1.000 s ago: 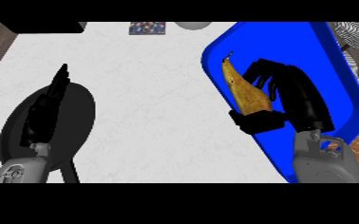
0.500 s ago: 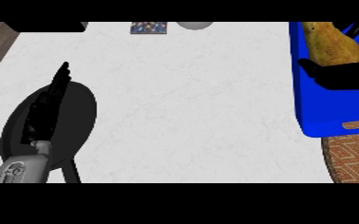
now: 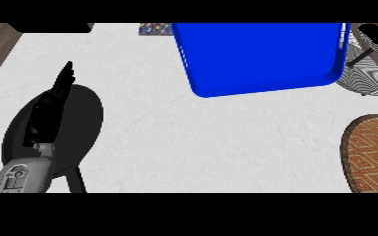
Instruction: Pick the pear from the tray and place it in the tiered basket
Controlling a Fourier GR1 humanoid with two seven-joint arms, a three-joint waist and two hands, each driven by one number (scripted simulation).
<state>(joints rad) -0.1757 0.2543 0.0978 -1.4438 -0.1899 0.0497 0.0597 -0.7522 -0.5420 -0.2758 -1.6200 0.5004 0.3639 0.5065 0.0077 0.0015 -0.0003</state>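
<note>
Blue, the one tray (image 3: 258, 55) lies at the top of my white counter (image 3: 221, 140), its inside bare; the pear is nowhere I can see. My left hand (image 3: 52, 107) rests at the left edge, fingers straight, pointing up, holding nothing. My right hand is barely in view.

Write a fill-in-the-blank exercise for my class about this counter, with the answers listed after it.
1. The tray on the counter is ____ in colour.
2. The hand in fuller view is the robot's ____ hand.
3. That hand shows over a round ____ pan.
4. The woven brown mat lies at the view's ____ edge.

Missing words: blue; left; black; right
</note>
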